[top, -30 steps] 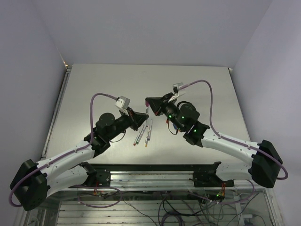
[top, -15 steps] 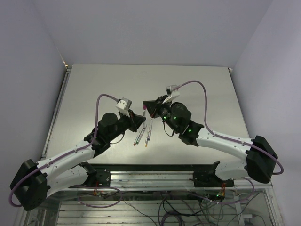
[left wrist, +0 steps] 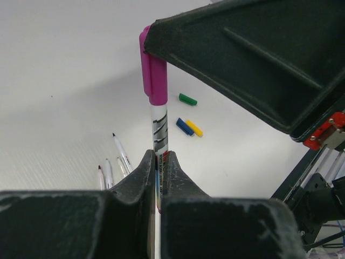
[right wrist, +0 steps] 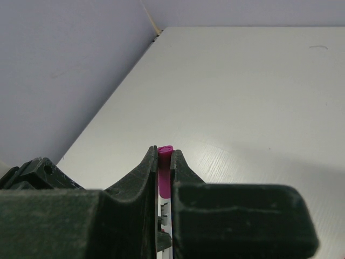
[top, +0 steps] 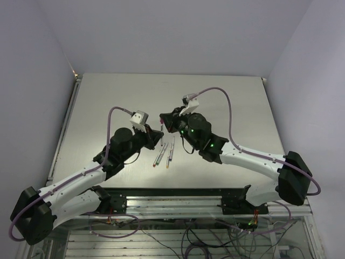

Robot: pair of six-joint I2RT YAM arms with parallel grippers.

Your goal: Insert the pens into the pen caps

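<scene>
My left gripper (left wrist: 159, 157) is shut on a grey-silver pen (left wrist: 159, 127) and holds it upright above the table. A magenta cap (left wrist: 153, 70) sits on the pen's top end. My right gripper (right wrist: 164, 154) is shut on that magenta cap (right wrist: 165, 164), right above the left gripper. In the top view the two grippers meet at the pen (top: 161, 127). Four uncapped pens (left wrist: 121, 152) lie on the table below. Green (left wrist: 187, 99), blue (left wrist: 184, 127) and yellow (left wrist: 194, 128) caps lie beyond them. No red cap is in view.
The loose pens (top: 165, 154) lie side by side near the table's front middle, just below the two grippers. The right gripper's black body (left wrist: 259, 59) fills the upper right of the left wrist view. The table's far left corner (right wrist: 156, 32) meets the wall.
Both grippers have shifted a little to the left together. The right wrist has swung in closer over the left gripper's pen.
</scene>
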